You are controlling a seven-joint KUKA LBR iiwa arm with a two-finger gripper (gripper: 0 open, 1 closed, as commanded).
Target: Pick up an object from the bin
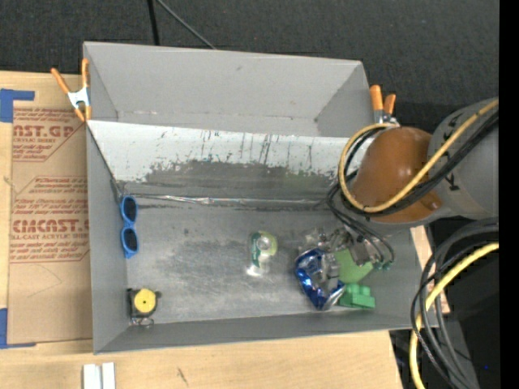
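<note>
Pincer [332, 262] sits low in the bin [219, 87], over the clutter in the view's lower-right corner. A blue crumpled shiny wrapper [309, 280] touches it on the view's left, and a green block [358, 297] lies just beside it toward the front wall. Pincer apart or together: cannot tell, since wrist hardware and cables mask it. Nothing is visibly clamped, so no grasp is claimed.

Likely target, judged by position, is the wrapper or the green block. The two lie against each other, so it's unclear which.

To do this step well:
- Commit to one item. Pinching both risks one dropping on the lift.
- The wrapper looks soft and slippery, so the pincer should close on its bulk, not on a loose edge.
- The green block looks rigid and is probably the safer grip, but it lies near the right and front walls, so clearance needs watching.
- Descend straight and close fully before lifting. Then lift vertically so the neighbour isn't dragged along.

The rest lies well apart and shouldn't interfere. A small green-white can [261, 251] is near the middle, blue sunglasses [128, 225] lie by the left wall, and a yellow tape measure [143, 301] is in the front-left corner.
</note>
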